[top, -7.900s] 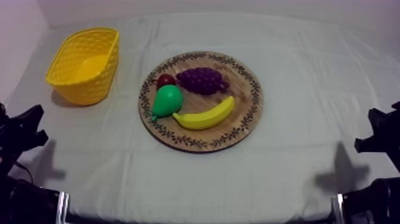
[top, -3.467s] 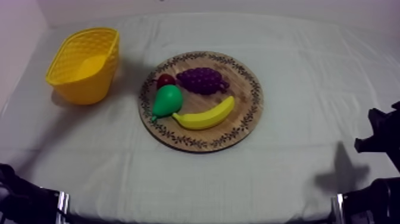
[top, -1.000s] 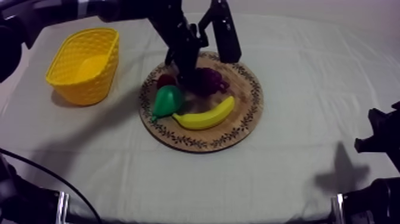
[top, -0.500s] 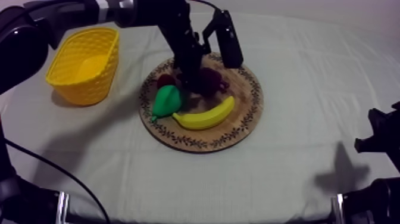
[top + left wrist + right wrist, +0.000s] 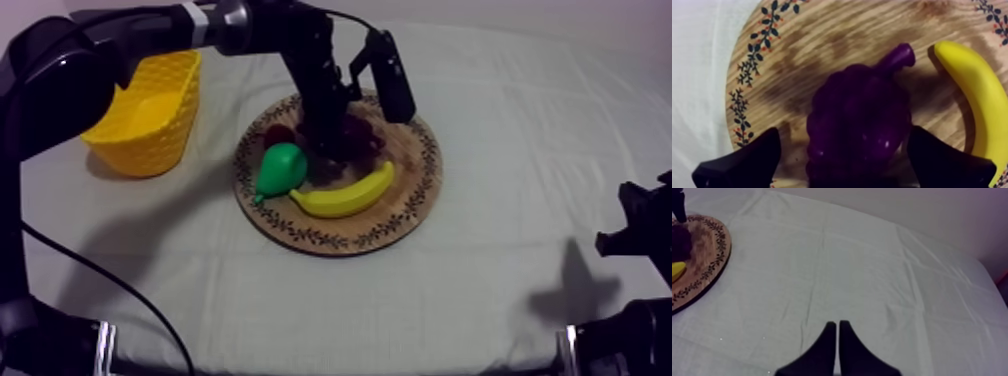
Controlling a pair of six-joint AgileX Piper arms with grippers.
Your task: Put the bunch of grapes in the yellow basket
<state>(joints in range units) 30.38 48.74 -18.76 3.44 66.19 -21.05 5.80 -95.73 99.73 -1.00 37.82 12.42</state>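
Item 1. Yellow basket [image 5: 150, 140]: woven-look plastic, standing on the grey-white cloth [image 5: 500, 300] to the left of the wooden board [image 5: 405, 200], apart from its rim.

Item 2. Small red fruit [image 5: 277, 132]: on the board, near its left rim.

Item 3. Pear [image 5: 280, 168]: green, lying on the board's left part, in front of the small red fruit.

Item 4. Left gripper [image 5: 844, 131]: reaches down over the board's rear half. Its 2 black fingers are spread wide, 1 on each side of the bunch of grapes, not clamped on it.

Item 5. Bunch of grapes [image 5: 857, 120]: dark purple, 1 knobbly moulded cluster with small glossy highlights. A short purple stem stub angles toward the banana's tip. It lies flat on the board's bare wood, behind the banana and between the spread fingers.

Item 6. Banana [image 5: 350, 192]: yellow, curved, lying across the board's front half.

Item 7. Right gripper [image 5: 837, 330]: well to the right of the board, over bare cloth. Its 2 fingers are pressed together into a narrow wedge, gripping nothing.
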